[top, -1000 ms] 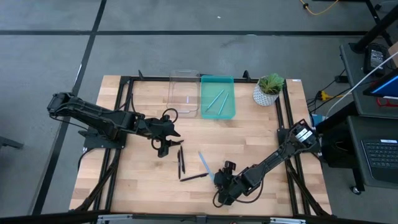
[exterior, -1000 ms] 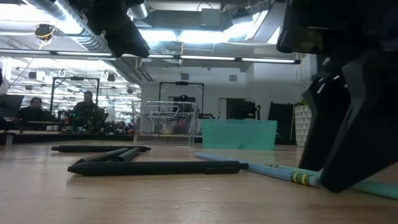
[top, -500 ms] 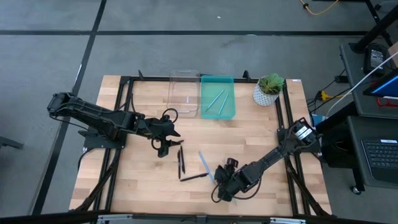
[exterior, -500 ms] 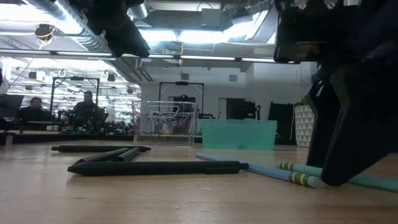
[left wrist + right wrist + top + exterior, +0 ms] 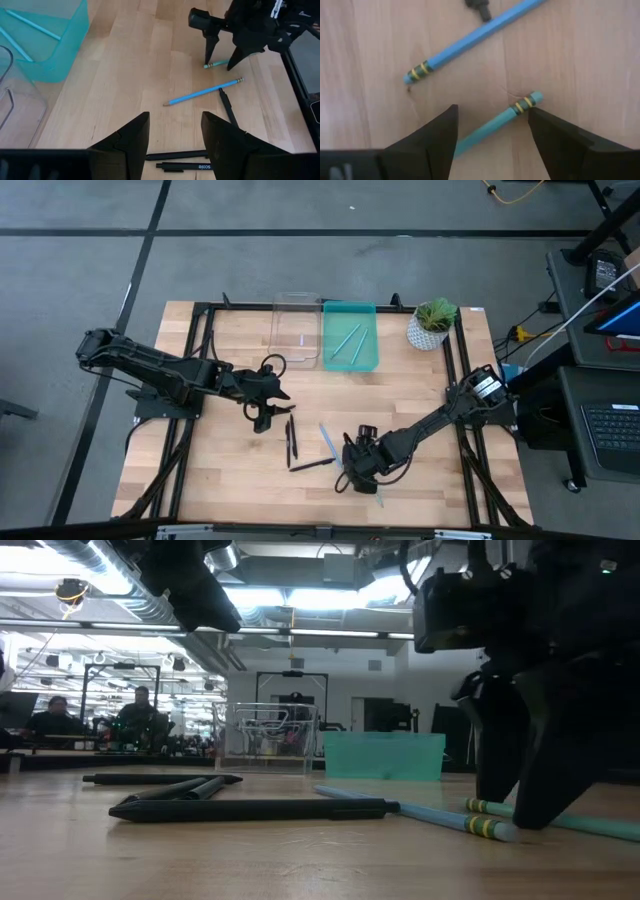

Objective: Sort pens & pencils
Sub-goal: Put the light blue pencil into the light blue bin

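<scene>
Two blue pencils lie flat on the wooden table. One (image 5: 470, 37) (image 5: 328, 440) is beside several black pens (image 5: 292, 442) (image 5: 250, 808). The other (image 5: 492, 125) (image 5: 217, 63) lies between the fingers of my open right gripper (image 5: 492, 111) (image 5: 350, 468), which points down near the table's near edge; its fingers stand on either side of the pencil's eraser end without touching it. My open left gripper (image 5: 175, 120) (image 5: 268, 402) hangs above the table left of the pens, holding nothing.
At the far edge stand a teal bin (image 5: 372, 330) with two blue pencils in it, a clear bin (image 5: 280, 330) to its left, and a potted plant (image 5: 432, 323) to its right. Bare wood lies between the bins and the pens.
My right gripper has moved a little toward the table's far edge and now stands over the second pencil's eraser end. The left arm has kept still.
</scene>
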You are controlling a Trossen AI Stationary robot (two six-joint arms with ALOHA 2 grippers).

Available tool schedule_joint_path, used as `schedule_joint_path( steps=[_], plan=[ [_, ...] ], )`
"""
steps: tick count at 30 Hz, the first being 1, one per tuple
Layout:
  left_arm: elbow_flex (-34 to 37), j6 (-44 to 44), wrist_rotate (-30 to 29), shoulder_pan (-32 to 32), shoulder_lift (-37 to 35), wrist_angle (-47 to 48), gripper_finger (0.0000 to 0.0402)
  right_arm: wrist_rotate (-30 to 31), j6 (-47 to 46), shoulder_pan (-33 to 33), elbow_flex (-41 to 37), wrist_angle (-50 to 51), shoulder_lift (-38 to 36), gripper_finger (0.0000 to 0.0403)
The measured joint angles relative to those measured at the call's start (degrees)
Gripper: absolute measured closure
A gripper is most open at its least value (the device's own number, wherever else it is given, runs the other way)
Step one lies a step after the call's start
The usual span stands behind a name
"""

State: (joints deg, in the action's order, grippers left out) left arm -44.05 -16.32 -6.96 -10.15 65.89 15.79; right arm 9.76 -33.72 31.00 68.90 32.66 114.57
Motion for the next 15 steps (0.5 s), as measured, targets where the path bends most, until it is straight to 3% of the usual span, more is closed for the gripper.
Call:
schedule_joint_path(
  steps=[15],
  plan=[
    [-0.02, 0.02, 0.00, -0.11, 0.00, 0.02, 0.0228, -2.53, 17.83, -5.66, -0.72, 7.73, -4.54, 0.0159]
  ],
)
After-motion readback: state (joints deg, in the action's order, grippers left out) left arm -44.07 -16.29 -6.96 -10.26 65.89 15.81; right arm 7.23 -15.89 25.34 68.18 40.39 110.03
